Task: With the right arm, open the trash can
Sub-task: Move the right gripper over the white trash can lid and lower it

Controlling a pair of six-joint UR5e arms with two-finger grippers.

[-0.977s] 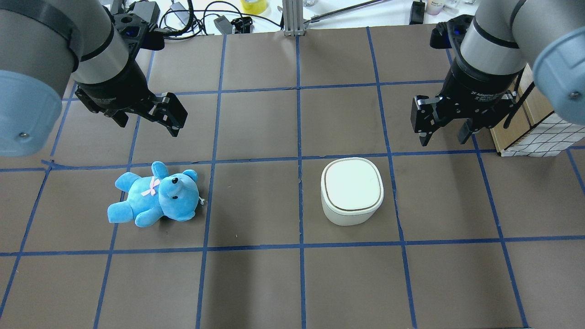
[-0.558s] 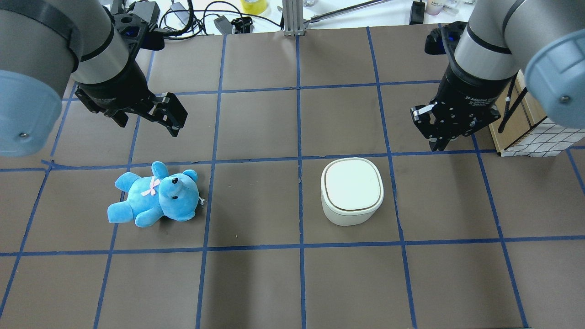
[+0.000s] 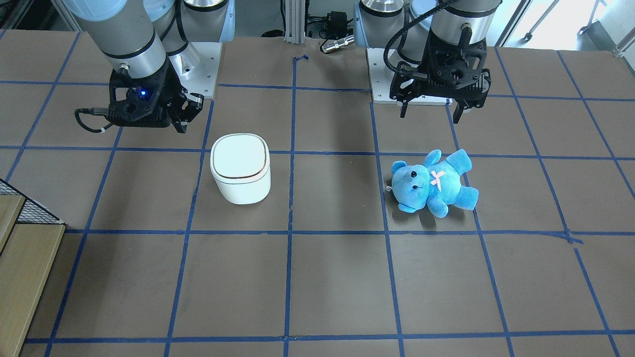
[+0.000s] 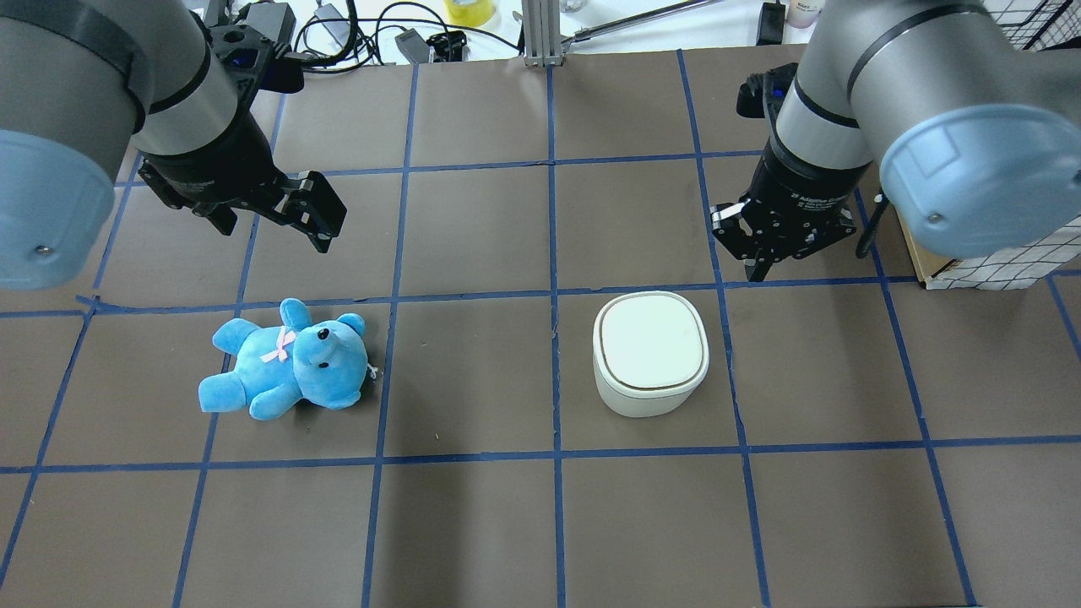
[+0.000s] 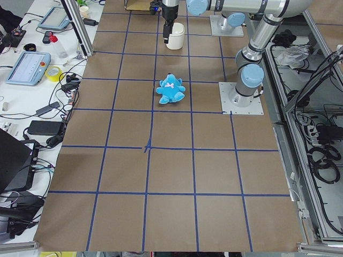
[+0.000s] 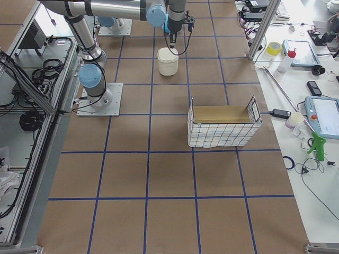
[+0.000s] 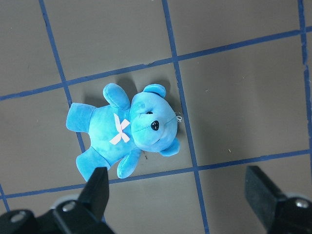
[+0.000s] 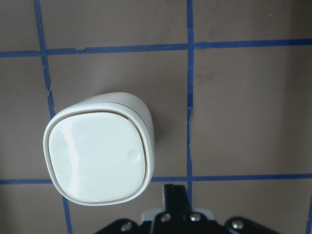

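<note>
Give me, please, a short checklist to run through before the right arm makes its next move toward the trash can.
1. Trash can upright, lid shut and flat: ok.
2. Right gripper fingers together, holding nothing: ok.
3. Right gripper lined up over the lid: not ok; it hangs off to the can's side, apart from it.
4. Where the lid hinges or releases: cannot tell.
5. Left gripper open and well away from the can: ok.
6. Teddy bear lying apart from the can, out of the right arm's likely path: ok.
</note>
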